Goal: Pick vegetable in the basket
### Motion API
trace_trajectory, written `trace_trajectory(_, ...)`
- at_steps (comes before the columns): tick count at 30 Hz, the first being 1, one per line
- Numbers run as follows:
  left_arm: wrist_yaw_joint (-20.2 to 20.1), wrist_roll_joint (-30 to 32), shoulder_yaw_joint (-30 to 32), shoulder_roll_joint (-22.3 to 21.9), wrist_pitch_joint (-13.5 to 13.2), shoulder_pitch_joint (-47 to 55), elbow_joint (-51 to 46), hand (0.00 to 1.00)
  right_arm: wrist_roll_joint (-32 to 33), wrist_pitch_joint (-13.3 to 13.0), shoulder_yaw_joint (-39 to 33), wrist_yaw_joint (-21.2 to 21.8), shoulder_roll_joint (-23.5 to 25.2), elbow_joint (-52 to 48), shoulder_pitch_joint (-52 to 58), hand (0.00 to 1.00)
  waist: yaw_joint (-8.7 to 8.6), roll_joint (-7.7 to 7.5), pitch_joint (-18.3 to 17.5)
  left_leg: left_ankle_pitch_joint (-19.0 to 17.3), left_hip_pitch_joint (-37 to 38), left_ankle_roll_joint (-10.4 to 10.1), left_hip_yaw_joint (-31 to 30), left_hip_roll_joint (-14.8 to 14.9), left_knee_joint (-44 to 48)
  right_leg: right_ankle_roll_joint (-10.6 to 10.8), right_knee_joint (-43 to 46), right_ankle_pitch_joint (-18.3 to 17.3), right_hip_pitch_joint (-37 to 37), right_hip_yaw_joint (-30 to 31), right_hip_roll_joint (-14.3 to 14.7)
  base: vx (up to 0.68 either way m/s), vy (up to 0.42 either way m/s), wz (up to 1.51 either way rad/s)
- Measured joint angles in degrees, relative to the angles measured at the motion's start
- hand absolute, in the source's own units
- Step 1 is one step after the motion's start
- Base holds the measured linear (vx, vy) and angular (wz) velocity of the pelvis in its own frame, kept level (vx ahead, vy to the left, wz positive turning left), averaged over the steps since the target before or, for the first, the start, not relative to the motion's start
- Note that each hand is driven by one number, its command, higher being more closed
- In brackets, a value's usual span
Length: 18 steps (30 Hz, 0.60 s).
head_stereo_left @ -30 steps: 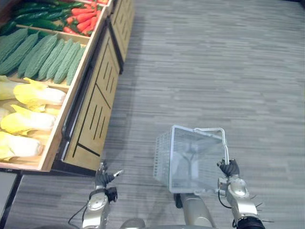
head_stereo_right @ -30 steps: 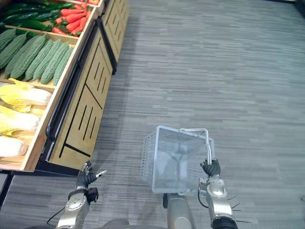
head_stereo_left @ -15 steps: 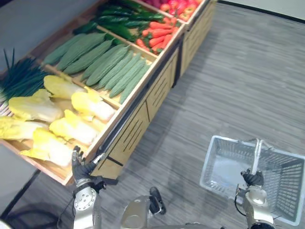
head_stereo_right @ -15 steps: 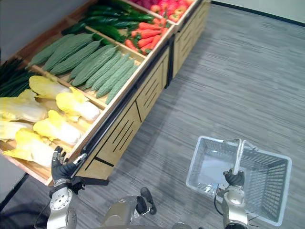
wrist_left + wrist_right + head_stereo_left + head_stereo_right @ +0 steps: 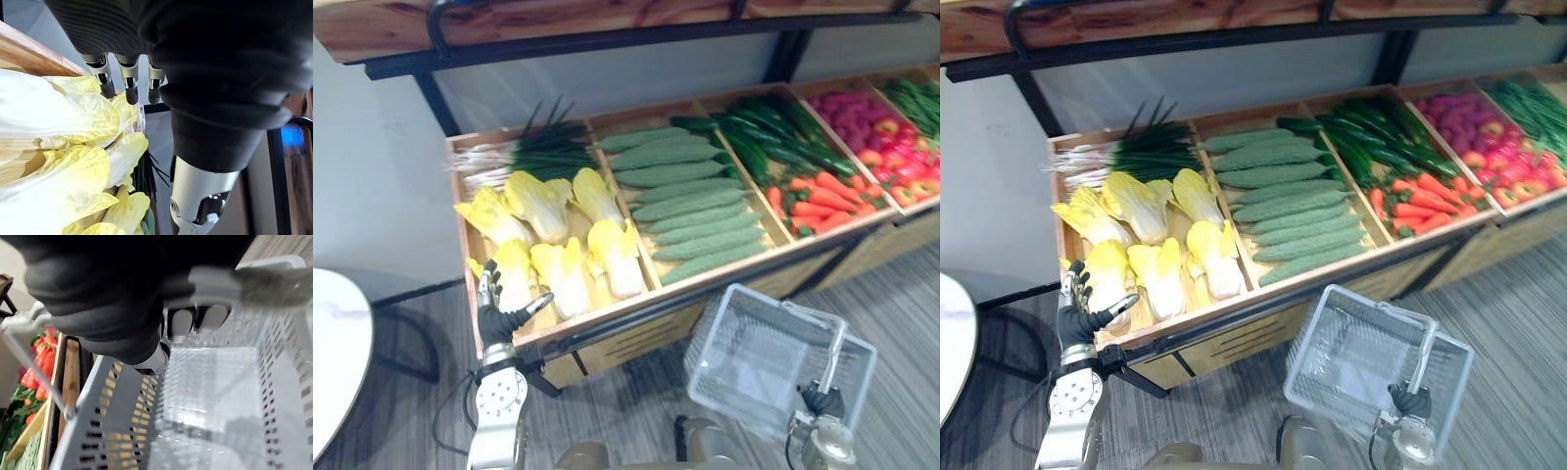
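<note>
A wooden produce stand (image 5: 607,318) holds yellow cabbages (image 5: 563,230), green bitter gourds (image 5: 685,211), cucumbers (image 5: 769,142), carrots (image 5: 818,196) and green onions (image 5: 524,152). My left hand (image 5: 496,315) is open, fingers straight, at the stand's front left corner beside the nearest cabbage (image 5: 1107,274); its fingers (image 5: 128,81) hover just over the cabbage leaves (image 5: 58,117). My right hand (image 5: 1410,401) is shut on the handle (image 5: 234,281) of an empty grey plastic basket (image 5: 773,357), which hangs in front of the stand at the lower right.
A dark metal rail (image 5: 636,318) runs along the stand's front edge. A shelf with a black frame (image 5: 607,39) overhangs the back. A white round table (image 5: 333,343) sits at the far left. Grey wood-grain floor (image 5: 901,294) lies at the right.
The camera has swung to face the stand head-on, so the whole picture shifted. My left hand now sits up at the stand's front edge by the cabbages. The basket stays in my right hand.
</note>
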Motion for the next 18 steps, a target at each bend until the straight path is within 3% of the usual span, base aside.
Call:
trace_trajectory(4,-0.2,1.5,-1.5,0.7,0.0,-2.4,0.3,0.00,0.1,0.0,0.2,1.0,0.1,0.2,1.4,1.00,-0.07,-0.29,0.0,4.3,-0.9,-0.8,-1.1,0.1,-2.8,-0.6,-3.0,0.2,1.6,-3.7,-1.8,0.01,-0.118,0.55)
trace_trajectory(7,-0.2,2.1,-2.9,3.5,0.0,-6.3,2.6,0.00,0.6,-0.1,0.4,1.2,0.3,2.9,0.3,1.00,-0.04,-0.74,0.1,7.8,-3.3,-1.6,-1.4,0.6,-5.5,-1.6,-6.4,2.1,1.7,-7.3,-2.3,-0.07,-0.082,0.60)
trace_trajectory(12,0.4,3.7,-2.8,8.5,0.3,-12.2,12.7,0.00,0.3,-1.1,1.0,2.0,0.6,8.5,-4.4,1.00,-0.05,-1.63,0.0,12.7,-3.0,-2.6,0.1,2.1,-12.7,-3.2,-11.3,5.9,1.4,-8.9,-0.5,-0.11,-0.087,0.18)
trace_trajectory(15,1.5,6.1,-2.8,9.9,1.7,-16.5,18.5,0.00,-0.3,-1.1,3.1,2.4,0.6,10.9,-6.3,1.00,-0.43,-2.30,0.4,14.0,-3.7,-3.1,1.6,3.0,-15.4,-2.9,-13.2,7.1,-0.1,-8.3,0.5,-0.19,-0.071,-0.17)
trace_trajectory(18,3.2,8.8,-2.7,10.6,2.9,-20.7,22.4,0.00,-0.6,-1.4,3.7,2.4,0.4,11.0,-7.0,1.00,-2.16,-2.53,1.2,14.4,-5.7,-2.7,1.9,3.2,-16.9,-2.5,-15.1,8.2,-1.7,-6.9,1.4,-0.13,-0.040,-0.03)
